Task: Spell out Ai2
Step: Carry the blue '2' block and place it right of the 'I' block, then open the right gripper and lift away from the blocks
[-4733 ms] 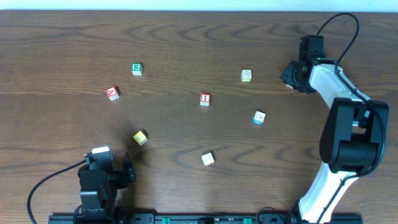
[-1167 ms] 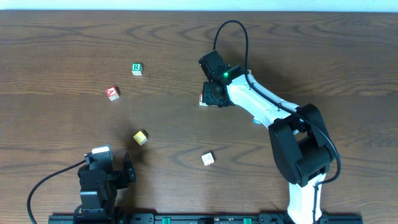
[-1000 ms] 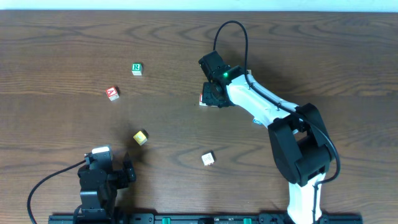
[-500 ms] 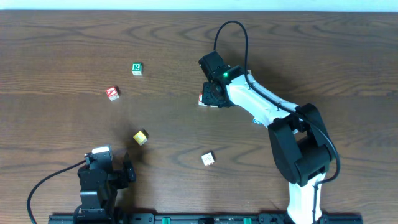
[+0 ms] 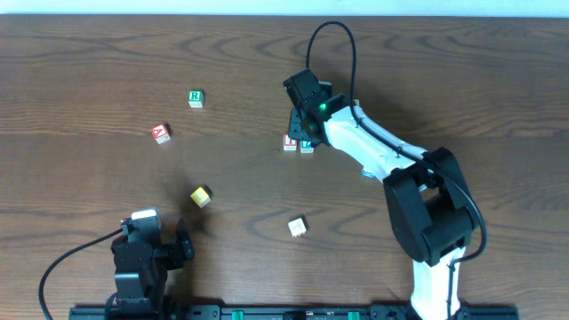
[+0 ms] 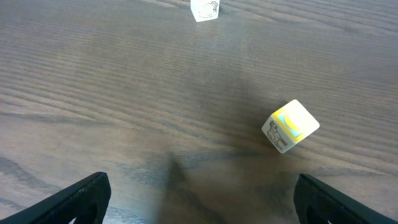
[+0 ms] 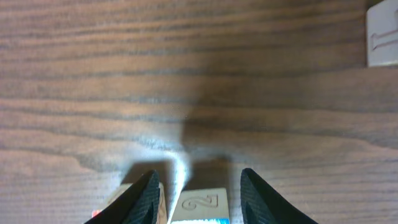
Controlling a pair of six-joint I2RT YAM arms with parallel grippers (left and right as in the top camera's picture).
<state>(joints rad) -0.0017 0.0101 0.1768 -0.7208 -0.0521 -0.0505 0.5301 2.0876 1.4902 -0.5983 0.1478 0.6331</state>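
Note:
The red-lettered I block (image 5: pixel 290 141) and the blue-marked 2 block (image 5: pixel 307 145) sit side by side mid-table, the 2 on the right. The red A block (image 5: pixel 160 133) lies apart at the left. My right gripper (image 5: pixel 305 124) hovers just behind the pair and is open. In the right wrist view its fingers (image 7: pixel 204 198) straddle the 2 block (image 7: pixel 204 205) without gripping it, and another block's edge shows behind the left finger. My left gripper (image 5: pixel 180 246) rests at the front left, wide open and empty (image 6: pixel 199 208).
A green R block (image 5: pixel 196 98) lies at the back left. A yellow block (image 5: pixel 201 196) (image 6: pixel 290 126) and a white block (image 5: pixel 298 227) (image 6: pixel 204 9) lie toward the front. A blue-marked block (image 5: pixel 365 173) peeks from under the right arm. A pale block edge (image 7: pixel 382 37) shows at the upper right of the right wrist view.
My right gripper has opened and drawn back from the I block, and the 2 block now stands uncovered beside it. The left arm has not moved.

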